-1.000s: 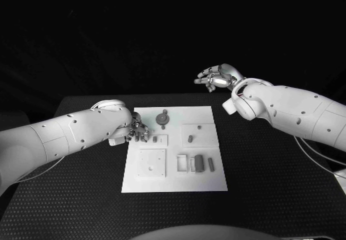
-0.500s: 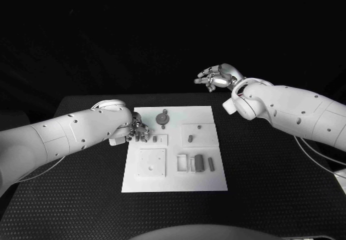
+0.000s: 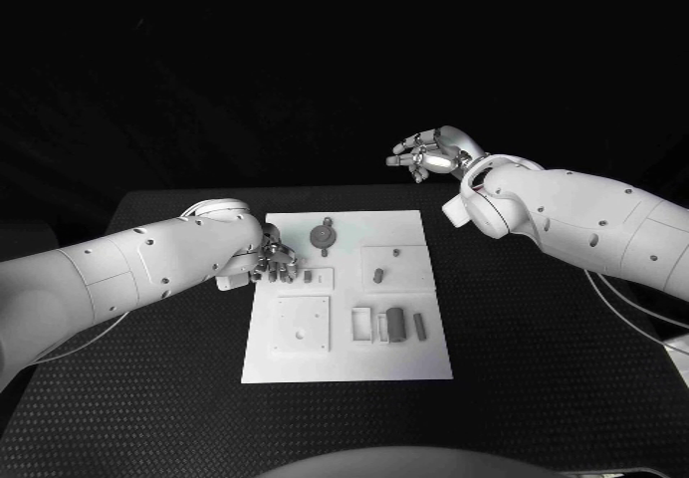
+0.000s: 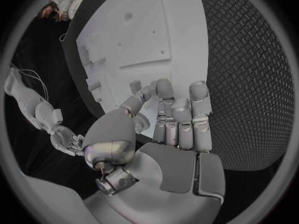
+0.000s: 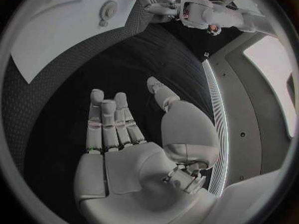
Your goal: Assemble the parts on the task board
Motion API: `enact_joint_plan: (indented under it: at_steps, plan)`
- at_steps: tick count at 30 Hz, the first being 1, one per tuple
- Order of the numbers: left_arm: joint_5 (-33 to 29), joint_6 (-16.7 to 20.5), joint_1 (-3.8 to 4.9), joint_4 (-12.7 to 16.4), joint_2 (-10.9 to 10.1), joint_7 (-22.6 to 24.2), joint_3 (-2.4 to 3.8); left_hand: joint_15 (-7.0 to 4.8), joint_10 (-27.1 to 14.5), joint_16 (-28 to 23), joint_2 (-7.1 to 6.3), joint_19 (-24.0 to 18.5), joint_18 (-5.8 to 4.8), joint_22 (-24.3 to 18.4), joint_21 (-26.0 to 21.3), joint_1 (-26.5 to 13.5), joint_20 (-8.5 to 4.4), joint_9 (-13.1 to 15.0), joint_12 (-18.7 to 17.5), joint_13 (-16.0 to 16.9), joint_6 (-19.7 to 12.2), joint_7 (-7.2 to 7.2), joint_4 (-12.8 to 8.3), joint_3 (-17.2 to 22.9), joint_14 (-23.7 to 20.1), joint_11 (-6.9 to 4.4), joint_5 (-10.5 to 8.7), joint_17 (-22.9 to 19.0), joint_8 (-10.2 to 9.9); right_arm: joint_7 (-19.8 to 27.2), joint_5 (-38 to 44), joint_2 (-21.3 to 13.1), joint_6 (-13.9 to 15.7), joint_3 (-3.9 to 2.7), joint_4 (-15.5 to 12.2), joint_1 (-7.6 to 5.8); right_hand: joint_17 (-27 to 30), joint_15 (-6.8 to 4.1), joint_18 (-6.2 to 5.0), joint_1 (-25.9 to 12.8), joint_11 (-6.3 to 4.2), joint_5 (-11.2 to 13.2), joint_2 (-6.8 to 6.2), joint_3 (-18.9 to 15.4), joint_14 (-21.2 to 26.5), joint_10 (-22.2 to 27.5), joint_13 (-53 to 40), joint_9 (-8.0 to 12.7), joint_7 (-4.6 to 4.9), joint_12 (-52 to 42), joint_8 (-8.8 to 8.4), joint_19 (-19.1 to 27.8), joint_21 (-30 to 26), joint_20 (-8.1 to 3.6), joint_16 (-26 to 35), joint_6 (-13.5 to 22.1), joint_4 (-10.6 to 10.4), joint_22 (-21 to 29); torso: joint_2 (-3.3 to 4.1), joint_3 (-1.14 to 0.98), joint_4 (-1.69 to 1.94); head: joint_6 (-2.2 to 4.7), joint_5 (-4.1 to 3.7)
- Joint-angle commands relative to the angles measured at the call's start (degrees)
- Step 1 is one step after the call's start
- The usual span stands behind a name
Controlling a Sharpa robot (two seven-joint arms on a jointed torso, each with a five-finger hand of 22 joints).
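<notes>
No text, label, brand, number or sign can be read on anything in these views.

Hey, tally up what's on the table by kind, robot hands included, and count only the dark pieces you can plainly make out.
Hands: 2, left hand and right hand
White board: 1
Dark pieces on it: 5, round piece, small block, peg, thick cylinder, thin bar
Total: 8
</notes>
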State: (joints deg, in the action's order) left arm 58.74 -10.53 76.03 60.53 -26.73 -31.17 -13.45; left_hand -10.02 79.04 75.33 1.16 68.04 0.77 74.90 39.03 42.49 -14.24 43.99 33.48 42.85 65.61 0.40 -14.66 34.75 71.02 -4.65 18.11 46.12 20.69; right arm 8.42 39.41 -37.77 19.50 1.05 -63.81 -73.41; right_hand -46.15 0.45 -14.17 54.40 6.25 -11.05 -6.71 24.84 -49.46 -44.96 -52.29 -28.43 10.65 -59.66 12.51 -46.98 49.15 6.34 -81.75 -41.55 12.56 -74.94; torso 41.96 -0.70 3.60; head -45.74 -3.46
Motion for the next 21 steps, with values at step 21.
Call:
enact_joint_plan:
  at_steps: [21]
  plan:
    - [-0.4, 1.1, -0.36, 0.3, -0.6, 0.3, -0.13, -0.51, -0.7, -0.4, -5.96, -0.8, 0.29, 1.0, -1.3, -1.9, -1.41, 0.8, -0.2, -0.7, 0.5, 1.04, 3.9, -1.4, -1.1, 0.05, -10.17, -0.6, 0.2, 0.4, 0.0, 0.1, -0.6, -0.03, 0.0, 0.06, 0.2, -0.19, -0.83, -0.5, 0.0, 0.2, 0.12, 0.1, 0.2, 0.4, 0.2, 0.1, 1.87, -0.3, 0.22, 0.2, -0.4, 0.39, -0.4, 0.3, -0.2, -0.5, -0.01, 0.03, 0.0, -0.04, 0.0]
